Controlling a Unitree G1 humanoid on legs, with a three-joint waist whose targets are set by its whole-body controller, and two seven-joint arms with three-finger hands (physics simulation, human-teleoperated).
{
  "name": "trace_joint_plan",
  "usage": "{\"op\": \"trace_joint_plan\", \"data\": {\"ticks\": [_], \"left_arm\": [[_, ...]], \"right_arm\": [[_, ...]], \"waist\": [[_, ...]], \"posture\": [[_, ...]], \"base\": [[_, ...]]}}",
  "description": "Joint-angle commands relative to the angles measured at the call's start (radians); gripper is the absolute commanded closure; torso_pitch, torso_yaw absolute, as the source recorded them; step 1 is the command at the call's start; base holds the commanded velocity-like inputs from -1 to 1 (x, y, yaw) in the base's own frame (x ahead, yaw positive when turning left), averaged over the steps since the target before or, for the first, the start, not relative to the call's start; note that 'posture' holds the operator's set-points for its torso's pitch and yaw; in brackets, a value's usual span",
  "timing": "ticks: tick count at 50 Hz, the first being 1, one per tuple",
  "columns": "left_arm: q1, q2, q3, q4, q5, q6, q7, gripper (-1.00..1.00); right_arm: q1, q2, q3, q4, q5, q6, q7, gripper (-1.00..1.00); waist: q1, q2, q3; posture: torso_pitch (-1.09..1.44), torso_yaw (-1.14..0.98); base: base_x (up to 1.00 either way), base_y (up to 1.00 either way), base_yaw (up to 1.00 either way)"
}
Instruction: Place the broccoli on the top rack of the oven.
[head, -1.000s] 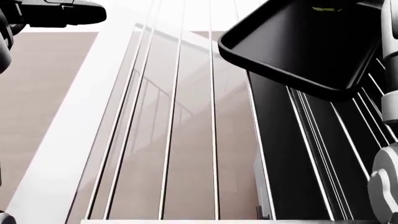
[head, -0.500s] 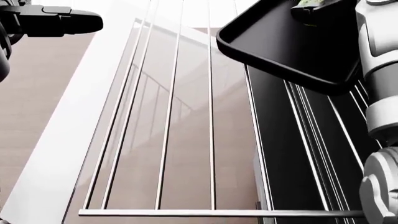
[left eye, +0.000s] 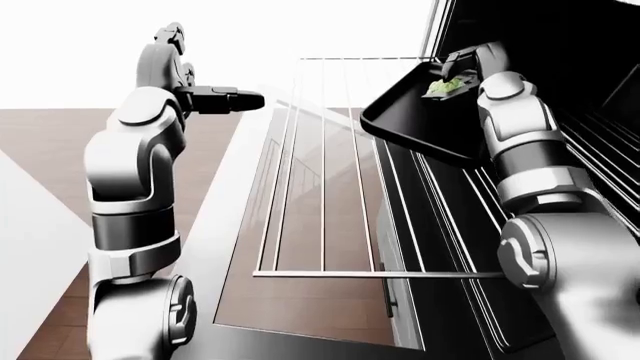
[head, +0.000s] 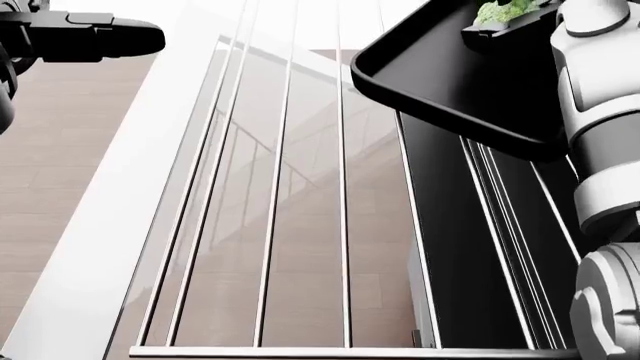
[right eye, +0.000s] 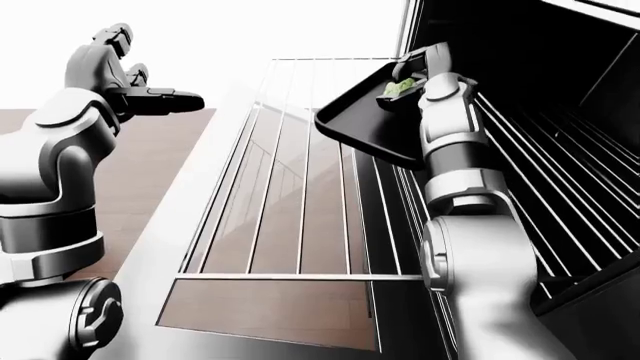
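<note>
A small clump of pale green broccoli, lumpy and bright against the dark around it, sits at the upper right of the head view in the far corner of a black tray with a raised, rounded rim. The tray lies tilted across the pulled-out oven rack, a grid of thin silver wires ending in a crossbar toward the bottom of the left-eye view, stretched above the open glass oven door. The robot's right hand is at the broccoli in the upper right of the left-eye view, its dark fingers set against the floret; whether they close round it cannot be told from these views, since the white forearm covers much of the hand. The right arm rises from the lower right of the right-eye view to the tray. The dark oven cavity fills the upper right of the right-eye view, with more wire racks slanting inside it. At the upper left, the left hand is held well apart from the tray over the brown floor, its black fingers drawn together in a flat, narrow shape and holding nothing.
</note>
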Motion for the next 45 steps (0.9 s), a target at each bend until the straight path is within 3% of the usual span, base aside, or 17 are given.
{"op": "trace_joint_plan", "data": {"ticks": [1, 11, 14, 17, 26, 27, 30, 31, 34, 35, 36, 44, 45], "left_arm": [[-0.030, 0.011, 0.009, -0.031, 0.003, -0.032, 0.003, -1.00], [-0.022, 0.011, 0.010, -0.041, 0.001, -0.027, 0.003, -1.00], [-0.018, 0.013, 0.013, -0.041, 0.000, -0.030, 0.002, -1.00], [-0.016, 0.012, 0.013, -0.041, 0.000, -0.032, 0.003, -1.00], [-0.027, 0.014, 0.012, -0.030, -0.002, -0.034, 0.004, -1.00], [-0.027, 0.015, 0.012, -0.033, -0.002, -0.031, 0.004, -1.00], [-0.024, 0.015, 0.012, -0.033, -0.002, -0.032, 0.004, -1.00], [-0.025, 0.015, 0.011, -0.024, -0.001, -0.041, 0.003, -1.00], [-0.030, 0.015, 0.011, -0.021, -0.001, -0.040, 0.003, -1.00], [-0.028, 0.015, 0.011, -0.019, -0.001, -0.043, 0.003, -1.00], [-0.027, 0.014, 0.011, -0.018, -0.001, -0.045, 0.003, -1.00], [-0.031, 0.013, 0.010, -0.020, -0.002, -0.039, 0.005, -1.00], [-0.034, 0.013, 0.009, -0.019, -0.003, -0.038, 0.005, -1.00]], "right_arm": [[-0.033, -0.015, -0.005, -0.042, -0.005, -0.036, -0.018, 1.00], [-0.017, -0.013, -0.004, -0.053, -0.009, -0.037, -0.025, 1.00], [-0.019, -0.013, -0.005, -0.050, -0.008, -0.039, -0.026, 0.79], [-0.018, -0.012, -0.004, -0.051, -0.008, -0.040, -0.028, 0.43], [-0.019, -0.014, -0.004, -0.057, -0.009, -0.036, -0.026, 0.29], [-0.018, -0.014, -0.003, -0.056, -0.010, -0.037, -0.025, 0.18], [-0.015, -0.014, 0.000, -0.059, -0.016, -0.041, -0.024, 0.18], [-0.009, -0.012, 0.001, -0.056, -0.018, -0.047, -0.025, 0.07], [-0.012, -0.011, 0.002, -0.051, -0.021, -0.052, -0.025, 0.00], [-0.016, -0.010, 0.003, -0.053, -0.023, -0.047, -0.022, -0.12], [-0.016, -0.011, 0.004, -0.048, -0.025, -0.054, -0.023, -0.47], [-0.022, -0.013, 0.002, -0.049, -0.033, -0.054, -0.017, -0.58], [-0.022, -0.012, 0.003, -0.052, -0.033, -0.052, -0.015, -0.92]], "waist": [[0.000, -0.001, -0.032], [0.001, -0.004, -0.032], [0.002, -0.004, -0.032], [0.002, -0.004, -0.032], [0.002, -0.005, -0.031], [0.002, -0.005, -0.030], [0.002, -0.005, -0.030], [0.002, -0.004, -0.030], [0.003, -0.004, -0.031], [0.003, -0.005, -0.031], [0.002, -0.005, -0.032], [0.003, -0.004, -0.034], [0.003, -0.004, -0.034]], "posture": [[0.00, 0.00], [0.00, 0.00], [0.00, 0.00], [0.00, 0.00], [0.00, 0.00], [0.00, 0.00], [0.00, 0.00], [0.00, 0.00], [0.00, 0.00], [0.00, 0.00], [0.00, 0.00], [0.00, 0.00], [0.00, 0.00]], "base": [[0.00, 0.00, 0.00], [0.00, 0.00, 0.00], [0.00, 0.00, 0.00], [0.00, 0.00, 0.00], [0.00, 0.00, 0.00], [0.00, 0.00, 0.00], [0.00, 0.00, 0.00], [0.00, 0.00, 0.00], [0.00, 0.00, 0.00], [0.00, 0.00, 0.00], [0.00, 0.00, 0.00], [0.00, 0.00, 0.00], [0.00, 0.00, 0.00]]}}
